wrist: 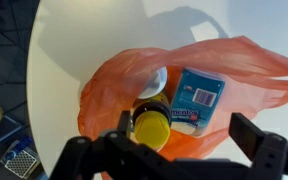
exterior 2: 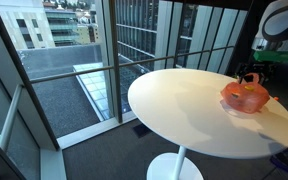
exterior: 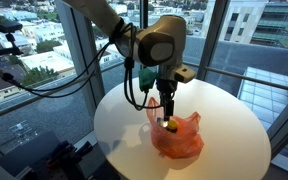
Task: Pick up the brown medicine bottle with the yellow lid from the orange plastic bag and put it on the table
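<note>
The brown medicine bottle with the yellow lid [wrist: 152, 128] lies inside the open orange plastic bag [wrist: 114, 85], lid toward the camera. The bag sits on the round white table in both exterior views [exterior: 180, 140] [exterior 2: 245, 97]. My gripper [wrist: 189, 138] is open and hangs just above the bag's mouth. The bottle lies between the fingers, close to the left one in the wrist view. In an exterior view the gripper [exterior: 168, 116] points down into the bag, with the yellow lid [exterior: 171, 126] showing at its tip. Nothing is held.
A blue Mentos box [wrist: 196, 97] and a white round object [wrist: 156, 80] lie in the bag beside the bottle. The table [exterior: 124, 125] [exterior 2: 184, 110] stands beside floor-to-ceiling windows. The bag sits near the table's edge in an exterior view.
</note>
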`<state>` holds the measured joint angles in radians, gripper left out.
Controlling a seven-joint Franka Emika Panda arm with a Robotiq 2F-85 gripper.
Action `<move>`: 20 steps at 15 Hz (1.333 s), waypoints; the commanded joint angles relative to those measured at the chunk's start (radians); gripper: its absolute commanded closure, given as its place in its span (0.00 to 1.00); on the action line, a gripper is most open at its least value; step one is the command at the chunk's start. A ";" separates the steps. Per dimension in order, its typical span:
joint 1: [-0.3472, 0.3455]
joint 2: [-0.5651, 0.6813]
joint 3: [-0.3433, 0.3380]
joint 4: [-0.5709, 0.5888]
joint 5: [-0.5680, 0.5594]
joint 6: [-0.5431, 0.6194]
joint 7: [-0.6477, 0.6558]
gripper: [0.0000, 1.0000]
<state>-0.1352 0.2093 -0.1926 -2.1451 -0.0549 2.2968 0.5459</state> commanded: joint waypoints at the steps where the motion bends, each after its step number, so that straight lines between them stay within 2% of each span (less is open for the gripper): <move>1: -0.005 0.034 -0.023 0.024 0.005 0.011 -0.010 0.00; 9: -0.009 0.081 -0.041 0.021 0.043 0.111 -0.030 0.00; 15: -0.005 0.109 -0.045 0.022 0.052 0.129 -0.028 0.00; 16: -0.004 0.112 -0.046 0.023 0.050 0.129 -0.026 0.20; 20: 0.002 0.110 -0.052 0.017 0.039 0.145 -0.017 0.51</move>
<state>-0.1369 0.3125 -0.2345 -2.1445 -0.0255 2.4287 0.5425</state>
